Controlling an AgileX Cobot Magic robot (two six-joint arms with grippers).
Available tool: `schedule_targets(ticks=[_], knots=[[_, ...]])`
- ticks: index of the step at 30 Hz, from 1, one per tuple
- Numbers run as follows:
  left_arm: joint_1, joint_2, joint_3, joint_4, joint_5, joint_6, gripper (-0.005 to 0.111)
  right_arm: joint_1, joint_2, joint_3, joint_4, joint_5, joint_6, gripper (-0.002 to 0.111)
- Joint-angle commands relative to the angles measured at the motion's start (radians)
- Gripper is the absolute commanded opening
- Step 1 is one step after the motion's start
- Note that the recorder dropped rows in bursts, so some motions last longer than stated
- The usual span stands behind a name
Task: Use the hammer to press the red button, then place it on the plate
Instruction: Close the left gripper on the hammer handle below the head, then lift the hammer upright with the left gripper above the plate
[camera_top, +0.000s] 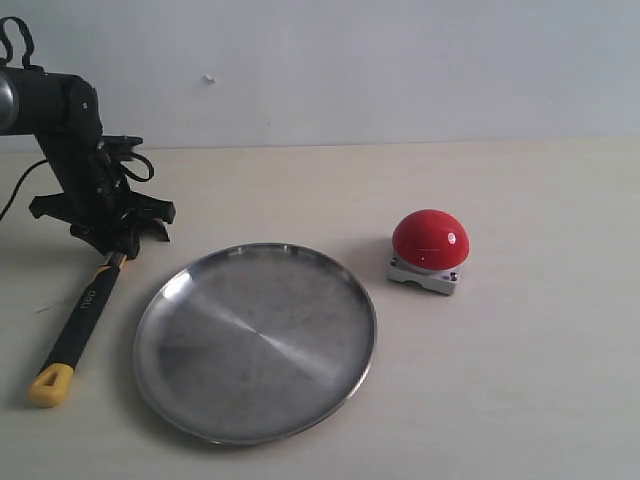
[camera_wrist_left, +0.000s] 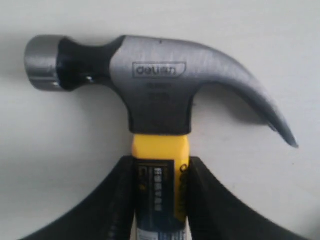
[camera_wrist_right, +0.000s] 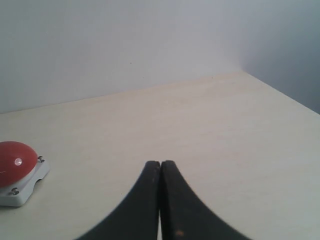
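Our left hand (camera_wrist_left: 161, 162) grips the hammer (camera_wrist_left: 160, 85) by the neck, flat on the counter (camera_top: 520, 380); our right hand (camera_wrist_right: 160, 165) is clenched on nothing.

We see the fingers (camera_wrist_left: 115, 200) pressed to both sides of the yellow handle just under the head, so the long handle lies outside the grip. On lifting it may droop or twist, and we judge its tail could clip the plate (camera_top: 255, 340), which lies between hammer and button (camera_top: 430, 240). The hammer sits just left of the plate, well apart from the button. Its long axis runs from the head, hidden under the hand, slanting nearer and leftward in the exterior view, yellow butt nearest. Face and claw point sideways across that axis.
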Motion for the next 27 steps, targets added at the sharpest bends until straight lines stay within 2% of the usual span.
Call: schedule_targets(ticks=[1, 16, 20, 24, 27], knots=[[-0.005, 0.001, -0.004, 0.001, -0.002, 0.006, 0.0, -0.007, -0.006, 0.005, -0.003, -0.009, -0.003, 0.0], [-0.005, -0.156, -0.001, 0.001, -0.098, 0.028, 0.0, -0.007, -0.006, 0.005, -0.003, -0.009, -0.003, 0.0], [-0.015, -0.202, 0.035, -0.015, -0.195, 0.023, 0.0, -0.007, -0.006, 0.005, -0.003, -0.009, -0.003, 0.0], [-0.015, -0.255, 0.07, -0.145, -0.298, 0.034, 0.0, -0.007, -0.006, 0.005, -0.003, -0.009, -0.003, 0.0], [-0.02, -0.295, 0.144, -0.298, -0.389, 0.141, 0.0, -0.007, -0.006, 0.005, -0.003, -0.009, -0.003, 0.0]])
